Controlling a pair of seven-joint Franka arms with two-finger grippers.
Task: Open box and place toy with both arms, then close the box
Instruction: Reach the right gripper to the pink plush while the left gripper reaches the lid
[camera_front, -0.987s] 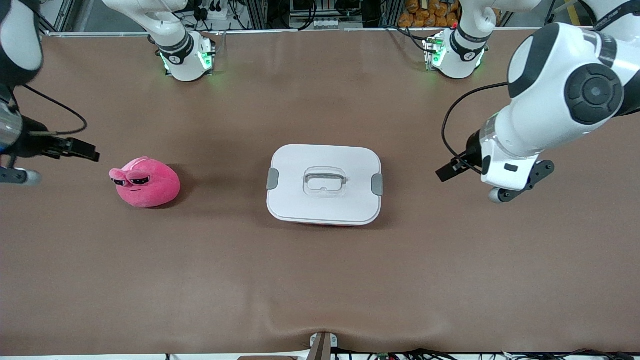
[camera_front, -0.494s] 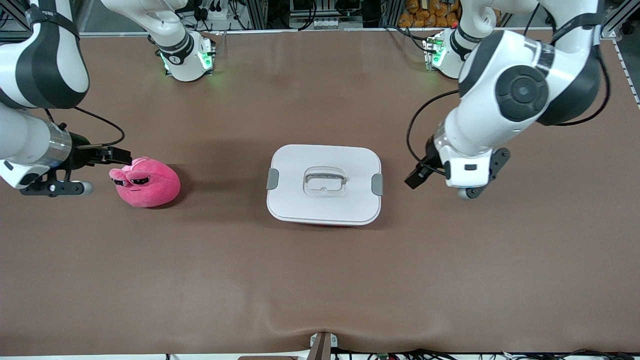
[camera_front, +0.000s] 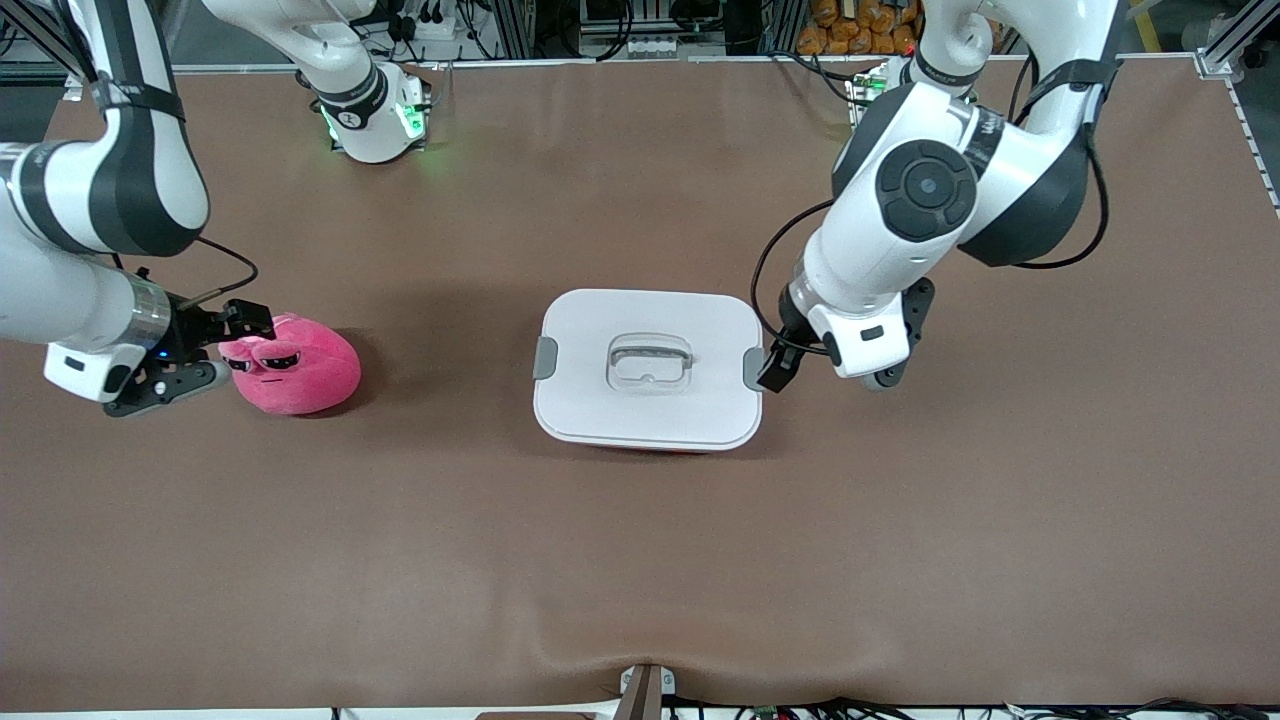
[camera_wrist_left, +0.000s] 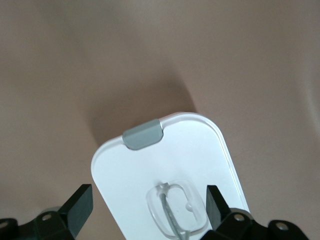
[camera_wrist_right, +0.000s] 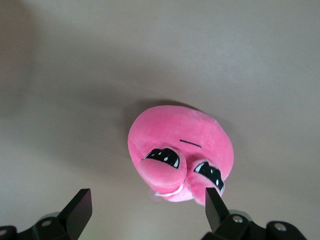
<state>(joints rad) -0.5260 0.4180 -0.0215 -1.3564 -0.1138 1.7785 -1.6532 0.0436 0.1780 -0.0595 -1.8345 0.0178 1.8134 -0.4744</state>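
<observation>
The box (camera_front: 648, 405) sits shut at the table's middle, with a white lid, a recessed handle (camera_front: 649, 362) and a grey clip on each short side. My left gripper (camera_front: 774, 370) is open and empty, by the clip (camera_front: 754, 369) at the left arm's end. In the left wrist view the lid (camera_wrist_left: 150, 165), that same clip and the handle (camera_wrist_left: 177, 207) lie between my open left gripper (camera_wrist_left: 147, 209). The pink toy (camera_front: 297, 367) lies toward the right arm's end. My right gripper (camera_front: 238, 328) is open beside it. The right wrist view shows the toy (camera_wrist_right: 180, 145) just ahead of that gripper (camera_wrist_right: 147, 212).
The brown table mat (camera_front: 640, 560) is bare round the box and the toy. The two arm bases (camera_front: 375, 115) stand along the table's edge farthest from the front camera. A small bracket (camera_front: 645, 690) sits at the nearest edge.
Both arms have swung in and come down. The left gripper has moved from over bare table to the box's clip. The right gripper has moved up to the toy.
</observation>
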